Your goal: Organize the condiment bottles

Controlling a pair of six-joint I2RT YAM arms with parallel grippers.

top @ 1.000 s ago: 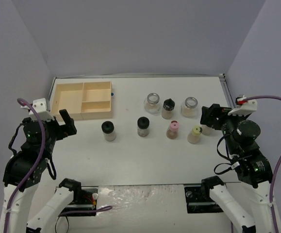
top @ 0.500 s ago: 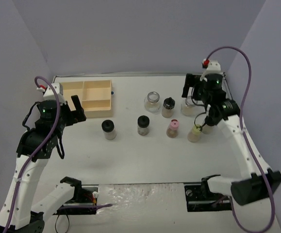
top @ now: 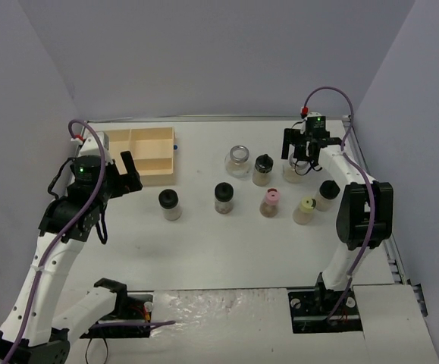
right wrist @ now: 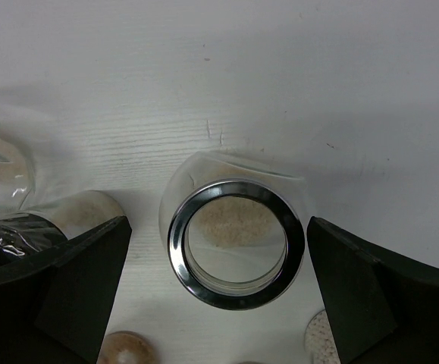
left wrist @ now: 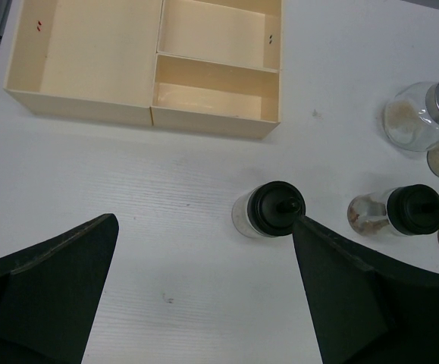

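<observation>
Several small glass jars stand on the white table. Black-capped ones are on the left [top: 169, 203], in the middle [top: 224, 197], further back [top: 263, 168] and on the right [top: 327, 193]. A pink-capped jar [top: 271, 202] and a yellow-green-capped jar [top: 305, 209] stand between them. A wide silver-rimmed jar [top: 238, 161] is at the back. My right gripper [top: 299, 148] is open above the other wide jar [right wrist: 236, 243], one finger on each side and not touching. My left gripper [top: 119, 178] is open and empty, and the left black-capped jar [left wrist: 274, 210] sits by its right finger.
A light wooden compartment tray [top: 155, 180] stands at the back left, just beyond my left gripper; it also shows in the left wrist view [left wrist: 90, 106]. Grey walls close in the table on three sides. The right table edge runs close to the right arm.
Both arms have reached out from the near edge. My right gripper moved back over the wide right jar. My left gripper moved back and right, toward the tray's front.
</observation>
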